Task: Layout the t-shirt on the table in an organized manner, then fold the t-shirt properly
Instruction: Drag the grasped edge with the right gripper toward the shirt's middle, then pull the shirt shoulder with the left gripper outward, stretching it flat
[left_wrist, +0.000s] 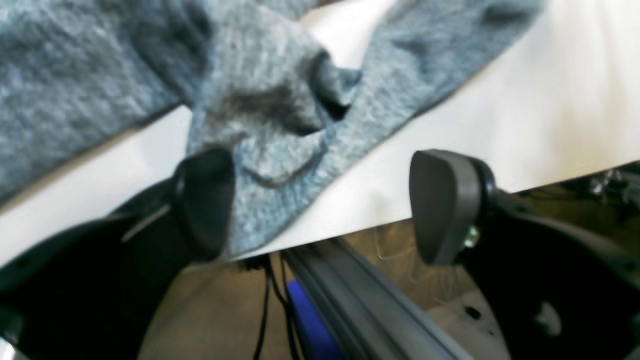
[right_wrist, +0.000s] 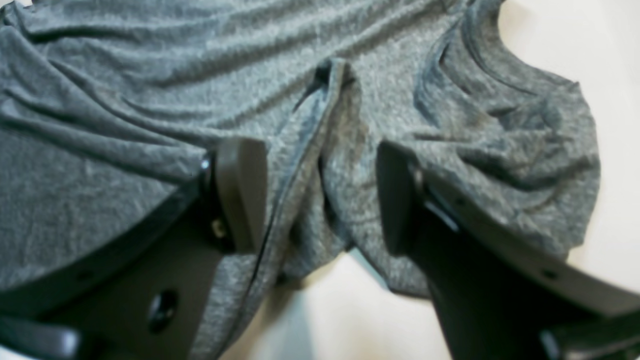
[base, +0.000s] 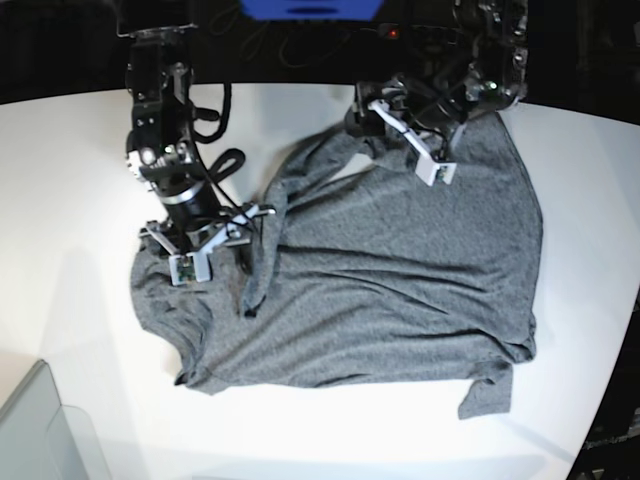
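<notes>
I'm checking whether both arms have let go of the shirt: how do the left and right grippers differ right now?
The left gripper hangs over the table edge, one finger brushing a t-shirt corner; the right gripper is over the cloth, straddling a raised fold. The left jaws gape wider than the right ones. Both are open, gripping nothing.
</notes>
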